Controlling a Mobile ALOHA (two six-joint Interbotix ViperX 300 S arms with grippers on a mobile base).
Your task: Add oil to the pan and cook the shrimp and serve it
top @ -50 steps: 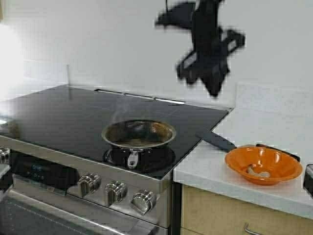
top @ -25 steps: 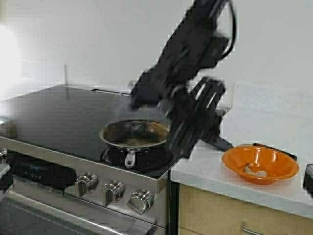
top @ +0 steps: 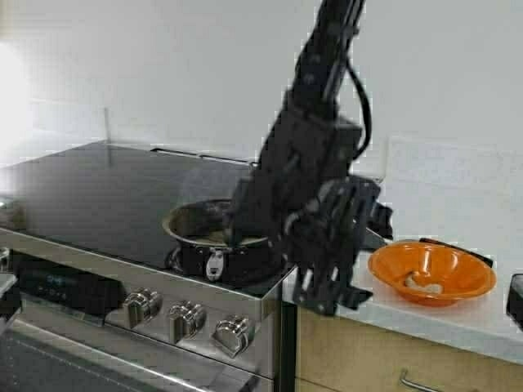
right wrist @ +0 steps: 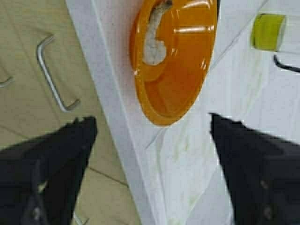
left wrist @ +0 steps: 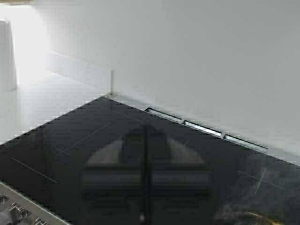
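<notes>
The right gripper (top: 331, 282) hangs over the front edge of the countertop (top: 425, 318), at the seam between stove and counter, its claw released with the two fingers (right wrist: 51, 164) spread wide and holding nothing. The pan (top: 214, 233) sits on the front right burner of the black glass cooktop (top: 98, 188), partly hidden by the right arm. The shrimp (top: 423, 284) lies inside the orange bowl (top: 431, 273), which stands near the front edge of the countertop. The oil dispenser (right wrist: 268, 32) stands farther back on the countertop. The left gripper is shut and holds nothing
</notes>
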